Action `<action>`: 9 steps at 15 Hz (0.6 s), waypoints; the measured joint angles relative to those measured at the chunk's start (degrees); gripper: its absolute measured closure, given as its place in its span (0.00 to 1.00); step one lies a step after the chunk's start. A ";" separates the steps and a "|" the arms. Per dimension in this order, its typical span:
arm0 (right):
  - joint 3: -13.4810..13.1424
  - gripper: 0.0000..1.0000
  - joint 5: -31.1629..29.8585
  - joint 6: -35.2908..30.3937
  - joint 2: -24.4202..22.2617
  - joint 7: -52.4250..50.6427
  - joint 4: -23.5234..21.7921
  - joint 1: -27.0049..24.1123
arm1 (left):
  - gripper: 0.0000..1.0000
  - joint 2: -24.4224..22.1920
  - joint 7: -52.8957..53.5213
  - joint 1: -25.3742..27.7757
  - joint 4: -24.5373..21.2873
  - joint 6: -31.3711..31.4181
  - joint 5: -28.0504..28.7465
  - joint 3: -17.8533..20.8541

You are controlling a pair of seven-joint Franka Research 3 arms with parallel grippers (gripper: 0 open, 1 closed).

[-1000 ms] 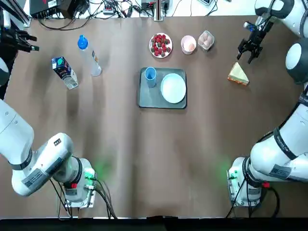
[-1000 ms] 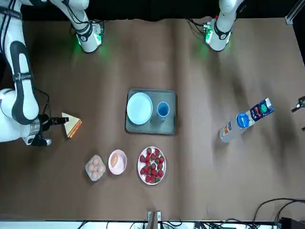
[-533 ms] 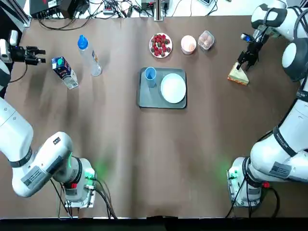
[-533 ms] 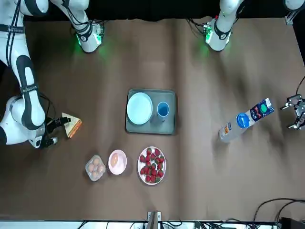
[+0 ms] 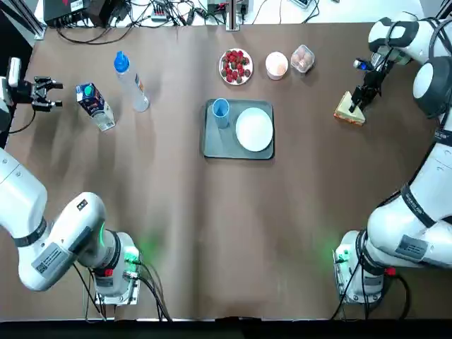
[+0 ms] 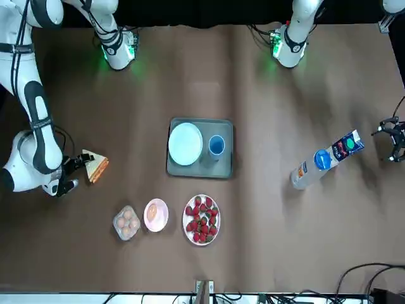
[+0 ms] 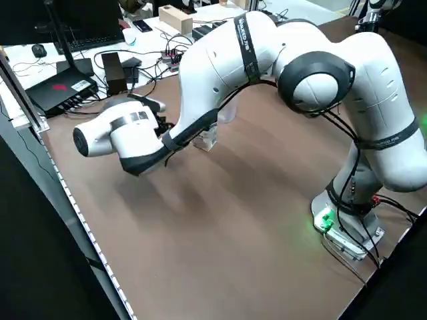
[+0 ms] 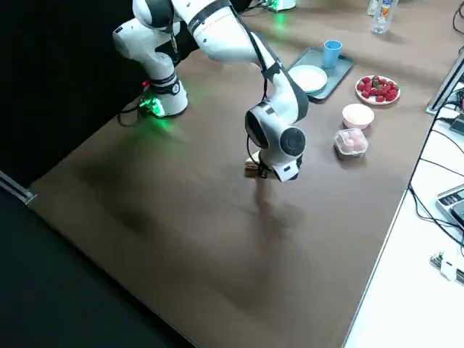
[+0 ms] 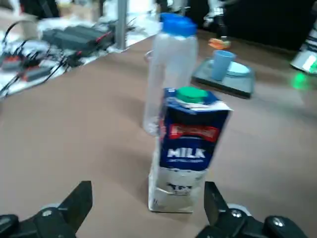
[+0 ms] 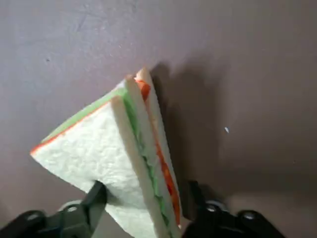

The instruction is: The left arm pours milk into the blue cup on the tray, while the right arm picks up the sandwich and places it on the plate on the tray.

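Sandwich on tabletop at robot's R side, between R arm's parted jaws, grip not confirmed; pickup step in hand. Next: close R jaws, lift, carry to plate. L jaws open, facing upright milk carton; next: advance, grasp.

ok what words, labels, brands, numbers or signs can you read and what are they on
"MILK": on the front of the milk carton, in white letters on dark blue.
Red band above it on the same carton: a brand name, too blurred to read.
Clear bottle with a blue cap: its label is too small to read.
White left arm: a dark label with print too small to read.
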 joint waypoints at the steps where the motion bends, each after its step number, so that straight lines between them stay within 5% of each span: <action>1: 0.21 0.43 0.11 -0.26 -0.06 0.00 0.08 0.01 | 0.00 0.00 3.07 0.42 -0.49 -1.29 0.23 0.00; 4: 0.39 0.65 0.11 -0.62 -0.29 0.00 0.21 0.07 | 0.00 0.10 7.48 0.86 -3.19 -2.18 0.31 -0.01; 9: 0.62 0.72 0.07 -3.94 -0.30 0.00 2.02 0.95 | 0.00 0.18 8.58 0.90 -7.44 -2.12 0.30 -0.14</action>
